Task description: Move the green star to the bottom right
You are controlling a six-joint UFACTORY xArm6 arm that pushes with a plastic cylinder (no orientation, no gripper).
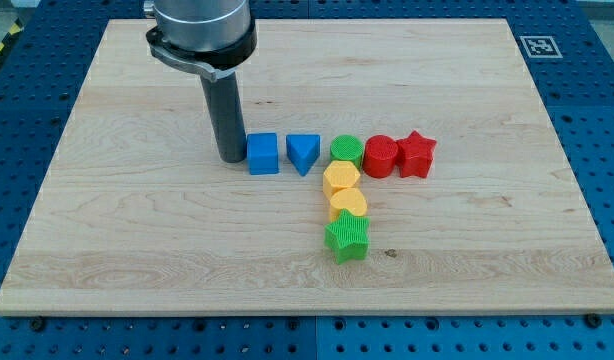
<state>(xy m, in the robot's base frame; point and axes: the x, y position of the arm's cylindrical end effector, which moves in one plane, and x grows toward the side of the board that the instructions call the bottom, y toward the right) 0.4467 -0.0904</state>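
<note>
The green star (347, 238) lies on the wooden board (137, 240) a little below the middle, at the lower end of a short column of blocks. My tip (230, 158) rests on the board at the view's left of the blue cube (263, 154), touching or almost touching it. The tip is well to the upper left of the green star, with other blocks between.
A row runs rightward from the blue cube: blue triangle (303, 153), green cylinder (346, 152), red cylinder (380, 156), red star (416, 154). Below the green cylinder sit a yellow hexagon (341, 179) and a yellow heart-like block (348, 205). A marker tag (539, 46) is at the top right.
</note>
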